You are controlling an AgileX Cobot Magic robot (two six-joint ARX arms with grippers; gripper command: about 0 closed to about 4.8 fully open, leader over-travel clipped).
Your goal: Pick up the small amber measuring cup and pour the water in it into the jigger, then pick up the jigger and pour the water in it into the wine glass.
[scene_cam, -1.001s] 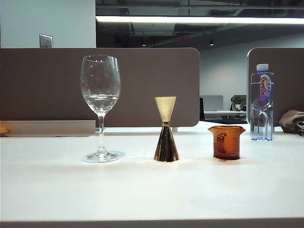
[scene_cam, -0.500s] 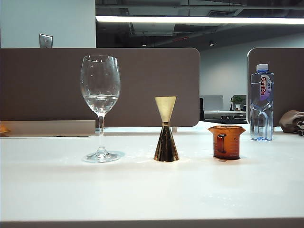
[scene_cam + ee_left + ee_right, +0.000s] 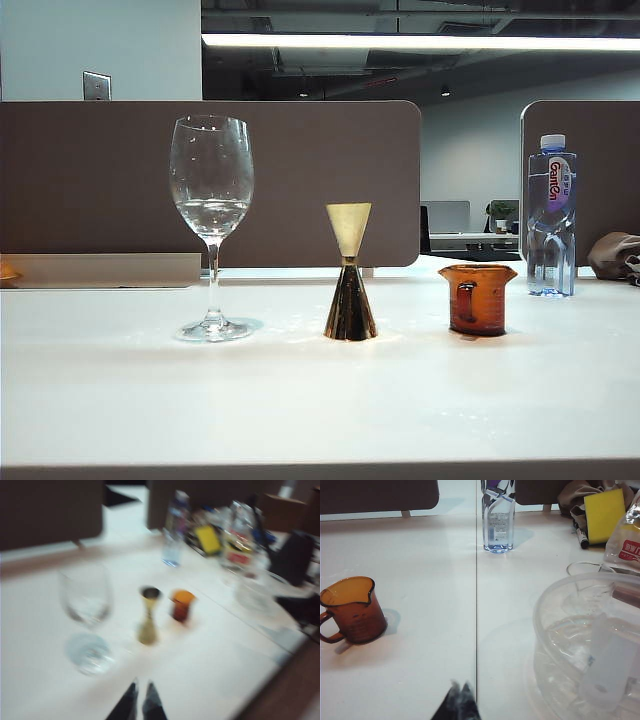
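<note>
**Three vessels in a row, both pincers clenched and empty**

White surface backed by brown office partitions, lit by a long ceiling strip in the exterior view.

Left pincer (image 3: 140, 700): its dark fingertips stand pressed together with nothing between them, hanging above bare surface; the left wrist view is blurred. Beyond its tips stands the jigger (image 3: 148, 616), with the wine glass (image 3: 86, 611) to one side and the small amber measuring cup (image 3: 181, 605) to the other.

Right pincer (image 3: 459, 699): clenched too, tips meeting, holding nothing, over a seam in the surface. The measuring cup (image 3: 351, 609) sits upright well apart from it, handle turned away from the pincer. A clear water bottle (image 3: 498, 516) stands farther off, and a large clear plastic tub (image 3: 580, 645) lies close by.

In the exterior view neither arm shows. Left of centre is the wine glass (image 3: 211, 220), upright, a little water (image 3: 210, 212) in its bowl. At centre is the jigger (image 3: 349, 272), upright. Right of centre is the amber cup (image 3: 477, 298). All three stand apart from one another. At the right edge stands the bottle (image 3: 551, 216).
</note>
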